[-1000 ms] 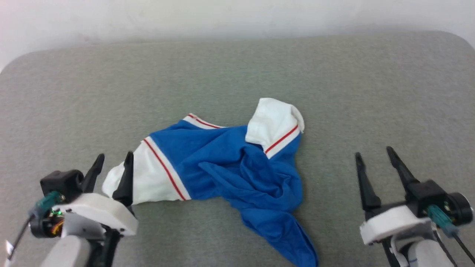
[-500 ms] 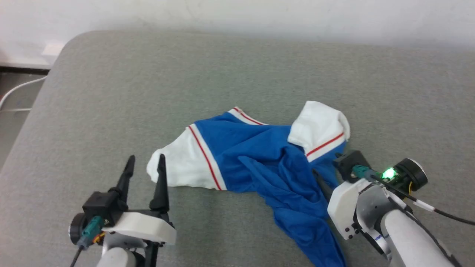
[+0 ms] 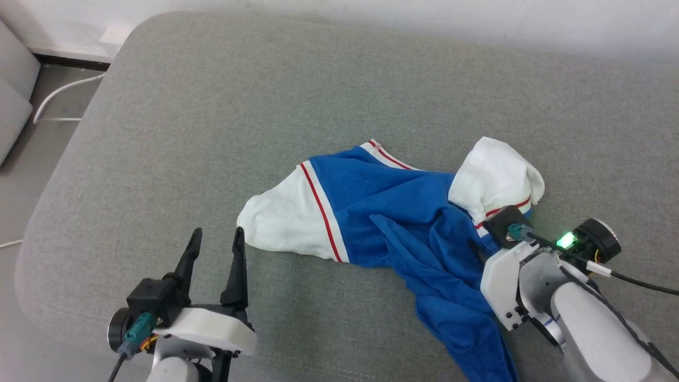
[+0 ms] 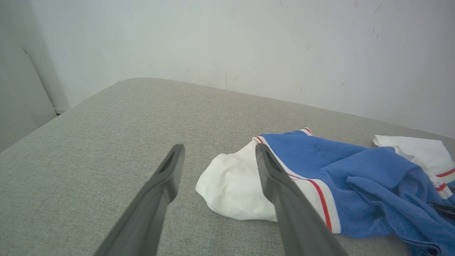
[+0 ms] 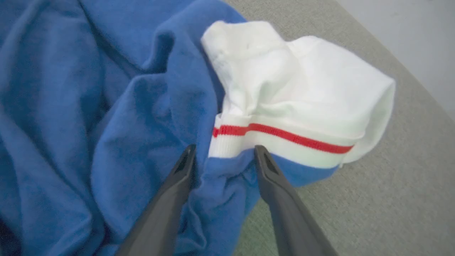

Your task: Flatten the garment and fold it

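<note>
The garment (image 3: 392, 201) lies crumpled on the grey cushion (image 3: 265, 106), blue in the body with a white sleeve at each end and red-striped trim. My left gripper (image 3: 218, 232) stands open just short of the left white sleeve (image 4: 234, 185), touching nothing. My right gripper (image 5: 224, 148) is down on the garment's right side. Its fingers are apart and straddle a raised fold of blue cloth just below the striped trim of the right sleeve (image 5: 302, 89). In the head view the right wrist (image 3: 530, 265) covers one of those fingers.
The cushion's rounded left edge (image 3: 48, 212) drops to a floor with a white cable (image 3: 58, 98). A pale wall (image 4: 227, 42) runs behind the cushion. Bare cushion stretches beyond and to the left of the garment.
The head view has swung left and down. My right gripper came in from the bare cushion onto the garment beside its right sleeve. The left gripper stays open near the left sleeve.
</note>
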Motion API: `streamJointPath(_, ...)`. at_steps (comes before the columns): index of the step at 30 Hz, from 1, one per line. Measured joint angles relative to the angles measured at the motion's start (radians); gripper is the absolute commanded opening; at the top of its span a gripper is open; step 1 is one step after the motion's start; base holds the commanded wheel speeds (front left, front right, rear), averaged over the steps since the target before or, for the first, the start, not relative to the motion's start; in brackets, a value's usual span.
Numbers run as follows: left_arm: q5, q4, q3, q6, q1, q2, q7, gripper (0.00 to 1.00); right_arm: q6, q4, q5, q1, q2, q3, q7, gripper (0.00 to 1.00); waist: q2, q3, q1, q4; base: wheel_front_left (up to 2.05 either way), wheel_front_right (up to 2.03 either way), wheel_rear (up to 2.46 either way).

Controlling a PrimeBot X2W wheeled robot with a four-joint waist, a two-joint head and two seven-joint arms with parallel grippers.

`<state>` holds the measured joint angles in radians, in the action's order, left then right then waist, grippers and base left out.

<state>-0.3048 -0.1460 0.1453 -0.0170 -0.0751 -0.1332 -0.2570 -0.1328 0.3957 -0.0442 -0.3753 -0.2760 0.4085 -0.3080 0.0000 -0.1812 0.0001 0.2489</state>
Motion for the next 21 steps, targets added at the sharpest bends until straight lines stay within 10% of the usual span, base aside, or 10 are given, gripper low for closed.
streamJointPath(20, 0.07, -0.057, -0.097, 0.079, 0.01, 0.051, 0.0, 1.0, 0.0, -0.232, -0.161, 0.295, 0.207, -0.579, 0.075, 0.0, 0.0, 0.064, -0.0001, -0.161, 0.0, 0.0, 0.0)
streamJointPath(21, 0.07, -0.059, -0.099, 0.082, 0.01, 0.053, 0.0, 1.0, 0.0, -0.222, -0.171, 0.308, 0.214, -0.608, 0.067, 0.15, 0.0, 0.065, -0.0002, -0.171, 0.0, 0.0, 0.0)
